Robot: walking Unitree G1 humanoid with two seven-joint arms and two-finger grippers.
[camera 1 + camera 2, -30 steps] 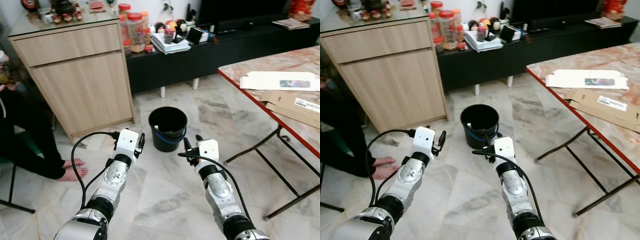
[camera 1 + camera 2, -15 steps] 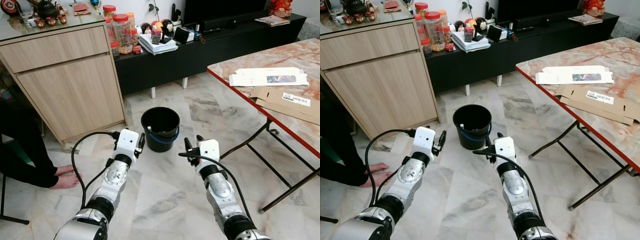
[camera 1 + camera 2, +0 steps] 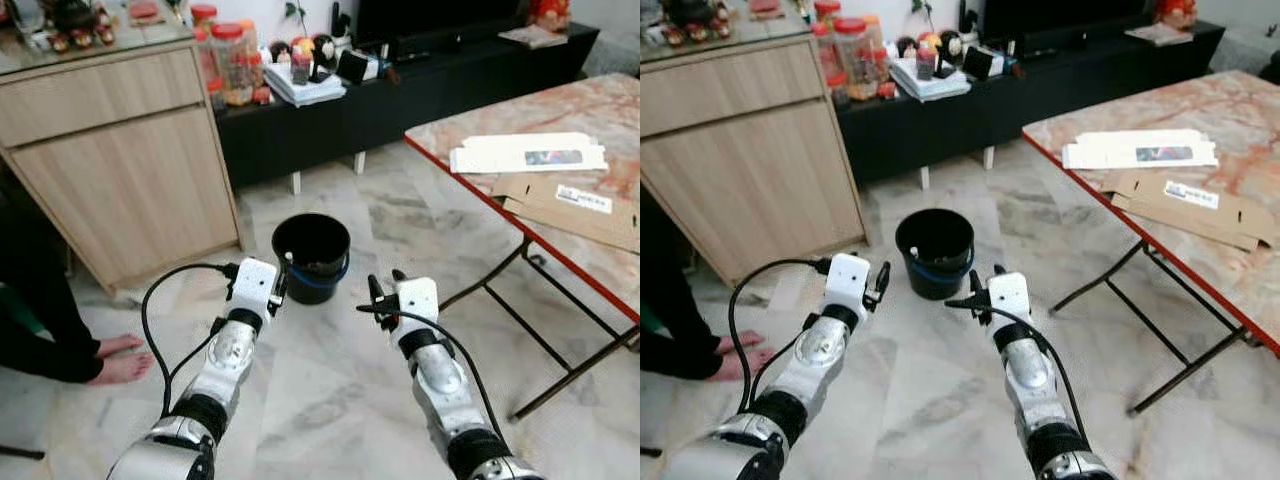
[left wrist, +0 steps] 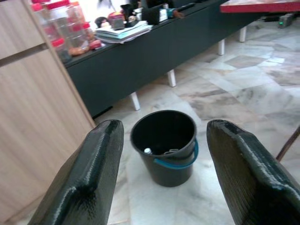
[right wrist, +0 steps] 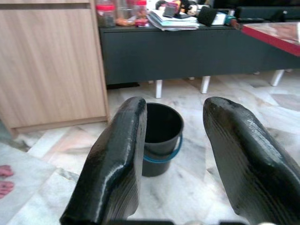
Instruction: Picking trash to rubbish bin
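Observation:
A black bucket (image 3: pixel 311 255) with a blue handle stands on the marble floor just ahead of me, with a few small white scraps (image 4: pixel 148 151) at its bottom. My left gripper (image 3: pixel 281 284) is held out short of the bucket's left side, open and holding nothing. My right gripper (image 3: pixel 384 292) is level with it, short of the bucket's right side, also open and holding nothing. Both wrist views look between the fingers straight at the bucket (image 5: pixel 161 133). A flattened white carton (image 3: pixel 527 155) and brown cardboard (image 3: pixel 572 205) lie on the table to the right.
A marble-topped table (image 3: pixel 450 150) with a red edge and thin black legs (image 3: pixel 560 345) stands on the right. A wooden cabinet (image 3: pixel 120 170) is at the left back, beside a low black console (image 3: pixel 400 95) cluttered with jars and papers. A person's bare foot (image 3: pixel 120 365) rests at left.
The whole picture has shifted: the camera moved, bringing more of the table into view and the bucket slightly left. Both arms keep the same pose, fingers open.

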